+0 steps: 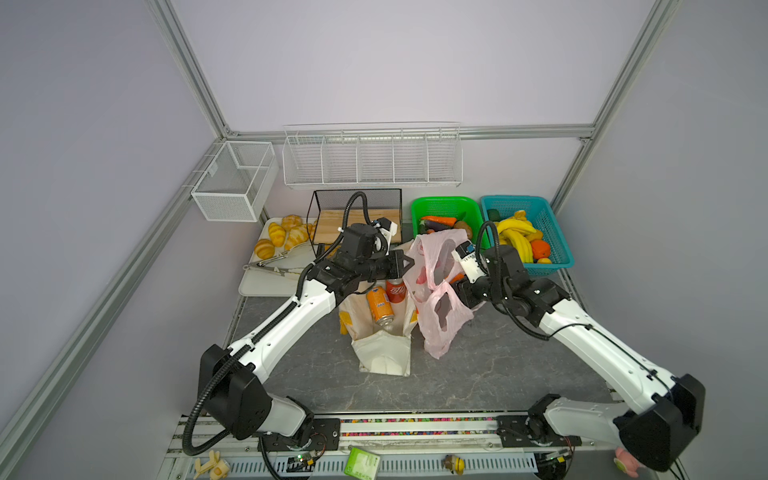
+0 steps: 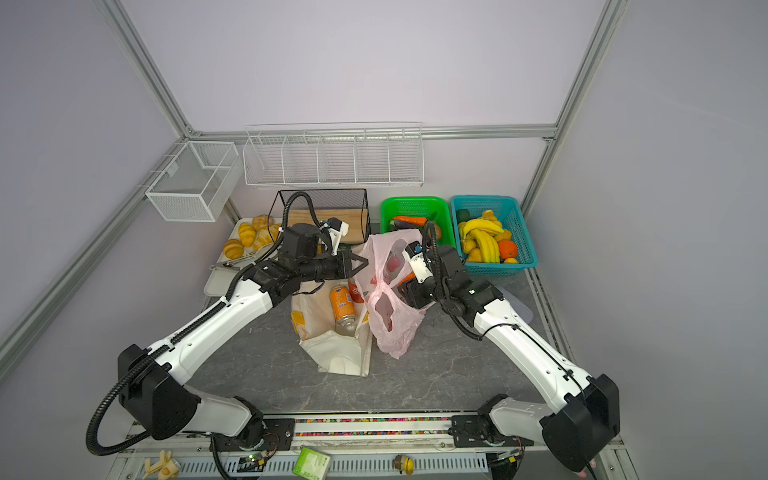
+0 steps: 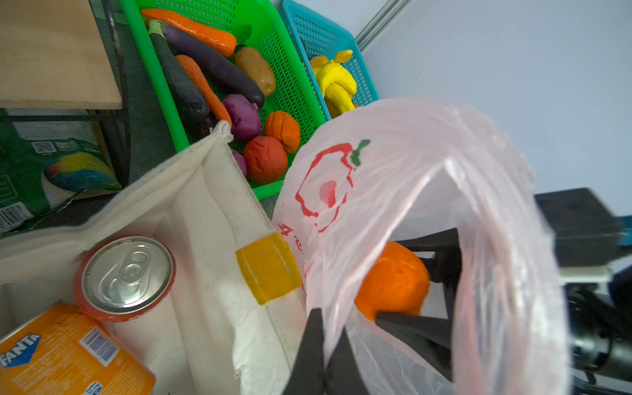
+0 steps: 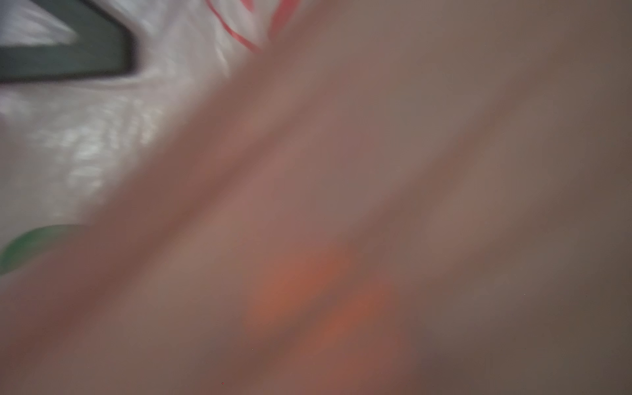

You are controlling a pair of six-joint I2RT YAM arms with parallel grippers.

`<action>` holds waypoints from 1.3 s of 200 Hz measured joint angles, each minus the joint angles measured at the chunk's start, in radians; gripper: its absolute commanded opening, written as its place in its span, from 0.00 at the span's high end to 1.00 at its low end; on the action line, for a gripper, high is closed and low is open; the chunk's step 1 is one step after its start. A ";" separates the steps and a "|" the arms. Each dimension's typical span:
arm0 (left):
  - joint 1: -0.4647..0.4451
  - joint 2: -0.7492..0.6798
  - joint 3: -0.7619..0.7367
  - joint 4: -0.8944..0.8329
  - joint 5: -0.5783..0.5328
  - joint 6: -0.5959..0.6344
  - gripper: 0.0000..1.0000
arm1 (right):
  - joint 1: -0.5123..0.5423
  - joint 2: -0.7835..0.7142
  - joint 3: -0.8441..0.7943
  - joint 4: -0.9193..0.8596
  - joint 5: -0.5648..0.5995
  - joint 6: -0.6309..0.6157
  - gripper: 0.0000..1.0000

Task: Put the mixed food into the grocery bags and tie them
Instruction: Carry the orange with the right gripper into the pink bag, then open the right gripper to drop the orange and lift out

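Left fingers (image 3: 311,352), pinched on the rim of the pink bag (image 3: 393,164), hold it open; right fingers (image 3: 410,323) grip an orange (image 3: 393,277) inside.

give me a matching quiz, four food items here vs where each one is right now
1. orange soda can
2. round orange toy fruit
3. yellow toy bananas
4. purple toy onion

A. blue plastic basket
B. held by the right gripper, inside the translucent pink plastic bag
C. green plastic basket
D. cream canvas tote

Pairs: 1-D, 2-B, 3-A, 4-C
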 measured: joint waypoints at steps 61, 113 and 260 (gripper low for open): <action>0.000 0.000 0.000 -0.002 0.000 0.003 1.00 | 0.000 0.019 -0.044 -0.006 0.094 0.008 0.21; 0.000 0.000 0.000 -0.003 -0.001 0.003 1.00 | 0.000 -0.078 -0.043 -0.006 0.064 0.013 0.11; 0.000 0.000 0.000 -0.060 -0.076 0.023 1.00 | -0.119 -0.370 0.002 0.031 -0.362 0.062 0.09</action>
